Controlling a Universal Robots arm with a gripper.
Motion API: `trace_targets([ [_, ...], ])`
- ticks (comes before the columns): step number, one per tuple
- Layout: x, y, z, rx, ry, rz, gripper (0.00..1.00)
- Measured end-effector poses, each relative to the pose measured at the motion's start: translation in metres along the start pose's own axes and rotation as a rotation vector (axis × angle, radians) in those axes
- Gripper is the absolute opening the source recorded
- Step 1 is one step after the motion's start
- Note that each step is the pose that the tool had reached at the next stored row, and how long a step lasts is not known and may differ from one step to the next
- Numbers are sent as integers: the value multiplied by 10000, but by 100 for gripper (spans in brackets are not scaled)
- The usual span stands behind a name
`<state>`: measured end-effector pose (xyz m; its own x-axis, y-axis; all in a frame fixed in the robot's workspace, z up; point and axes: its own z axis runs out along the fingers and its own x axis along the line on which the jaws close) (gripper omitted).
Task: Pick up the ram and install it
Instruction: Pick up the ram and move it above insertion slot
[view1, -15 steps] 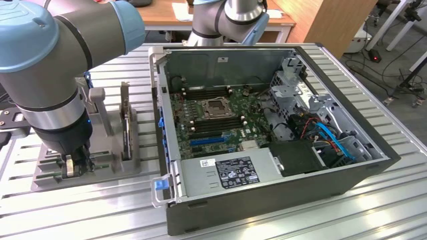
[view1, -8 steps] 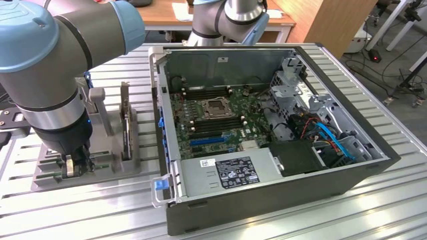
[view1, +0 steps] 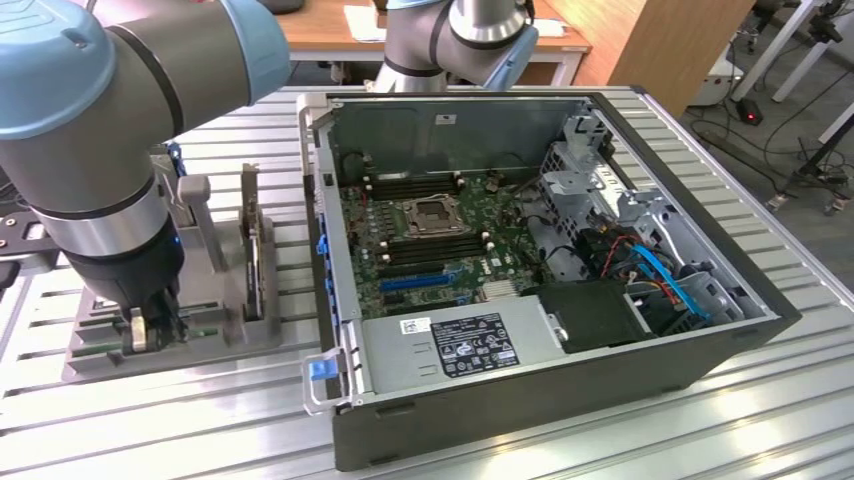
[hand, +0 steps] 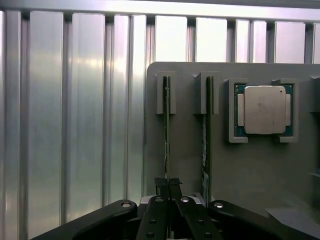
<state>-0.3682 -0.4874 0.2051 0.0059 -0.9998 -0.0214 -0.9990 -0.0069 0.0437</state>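
Wrist view, entries as I see them from the remote station:

1. Fingers (hand: 175, 189): drawn narrow and pinched on the thin upper edge of the ram (hand: 166, 135), 1 pad on each face. I see no gap between pads and board, so I log it as a grip.
2. Ram: standing on edge in the grey fixture (hand: 185, 150), with its far end seated in a slotted post (hand: 166, 94).
3. Second green stick (hand: 206, 140): parallel to the ram and just beside it, in a slotted post of its own. It is untouched and carries a white label near the end closest to the fingers.
4. Processor chip (hand: 264, 109): silver lid up, lying flat in a bracketed nest on the same fixture, beyond the second green stick.
5. Ribbed aluminium surface (hand: 75, 125): carries the fixture.

Exterior view, entries:

6. Arm (view1: 107, 150): reaching down at the exterior view's left, with the fingers (view1: 135, 335) low in the fixture (view1: 200, 335).
7. Computer case (view1: 534, 410): open on top, just beside the fixture toward the exterior view's right.
8. Motherboard (view1: 461, 265): inside the case, with a processor socket (view1: 434, 215) and long dark memory slots (view1: 407, 183) alongside it.
9. Power supply (view1: 461, 345): labelled, at the near end of the case.

The ram is at the fixture, outside the case and apart from the motherboard.
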Motion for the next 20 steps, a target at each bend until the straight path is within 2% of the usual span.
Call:
trace_targets([
  [7, -2, 4, -95, 0, 0, 0, 11],
  [20, -8, 16, -372, 0, -1, 0, 11],
])
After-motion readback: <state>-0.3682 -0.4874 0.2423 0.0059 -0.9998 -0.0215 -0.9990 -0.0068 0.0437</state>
